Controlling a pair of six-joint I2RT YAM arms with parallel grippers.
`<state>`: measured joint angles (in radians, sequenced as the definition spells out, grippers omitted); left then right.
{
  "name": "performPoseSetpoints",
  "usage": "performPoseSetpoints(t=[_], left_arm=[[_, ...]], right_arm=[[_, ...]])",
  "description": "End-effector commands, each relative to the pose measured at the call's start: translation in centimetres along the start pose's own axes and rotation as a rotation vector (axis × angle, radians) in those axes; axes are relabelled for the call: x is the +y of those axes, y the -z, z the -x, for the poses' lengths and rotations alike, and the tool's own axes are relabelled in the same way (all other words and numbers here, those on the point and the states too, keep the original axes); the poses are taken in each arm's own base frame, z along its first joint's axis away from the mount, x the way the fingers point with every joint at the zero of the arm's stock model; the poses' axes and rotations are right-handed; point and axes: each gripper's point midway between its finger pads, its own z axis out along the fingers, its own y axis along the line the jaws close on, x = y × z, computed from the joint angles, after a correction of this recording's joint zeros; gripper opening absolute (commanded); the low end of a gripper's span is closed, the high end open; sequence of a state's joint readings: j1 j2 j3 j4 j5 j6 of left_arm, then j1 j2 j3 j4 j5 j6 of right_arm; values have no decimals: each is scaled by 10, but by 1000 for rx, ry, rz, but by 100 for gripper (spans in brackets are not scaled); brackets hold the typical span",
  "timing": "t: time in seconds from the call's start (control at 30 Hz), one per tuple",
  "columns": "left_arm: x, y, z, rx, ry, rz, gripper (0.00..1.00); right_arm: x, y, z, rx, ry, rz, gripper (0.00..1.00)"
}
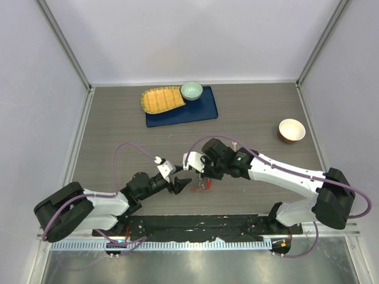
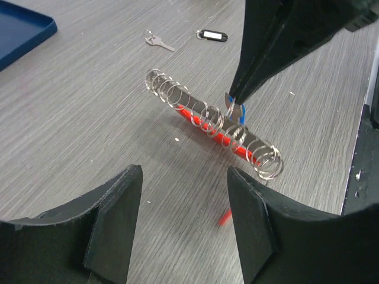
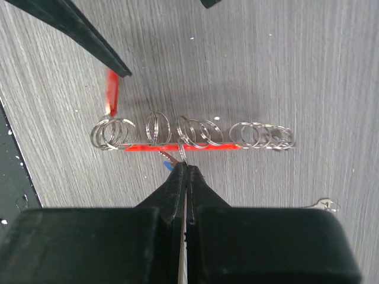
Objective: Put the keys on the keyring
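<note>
Clamped on keyring with right claw (image 3: 185, 168), blue key at its tips; left claw (image 2: 183, 183) wide open, empty.

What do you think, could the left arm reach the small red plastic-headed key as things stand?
Probably yes: the small red plastic-headed key hangs uncovered right at the open left gripper, nothing between.

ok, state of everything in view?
left gripper: open, empty
right gripper: shut on keyring
blue key: hanging at the keyring
keyring: held up by right gripper
red key: hanging from the keyring
silver key: loose on table
cream bowl: upright
</note>
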<state>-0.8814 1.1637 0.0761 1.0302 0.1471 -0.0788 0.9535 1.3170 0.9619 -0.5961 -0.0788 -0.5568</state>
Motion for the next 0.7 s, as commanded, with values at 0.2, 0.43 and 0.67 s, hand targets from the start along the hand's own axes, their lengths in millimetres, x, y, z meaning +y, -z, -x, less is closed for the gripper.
performPoseSetpoints(t=[0.2, 0.43, 0.67], left_arm=[[2, -23, 56, -275, 86, 8, 54], [-9, -37, 72, -307, 56, -69, 50], [-27, -39, 76, -315, -27, -184, 45]], right_arm=[[0, -13, 30, -164, 44, -25, 1], [6, -15, 29, -192, 19, -12, 1], [9, -13, 32, -226, -3, -10, 1]])
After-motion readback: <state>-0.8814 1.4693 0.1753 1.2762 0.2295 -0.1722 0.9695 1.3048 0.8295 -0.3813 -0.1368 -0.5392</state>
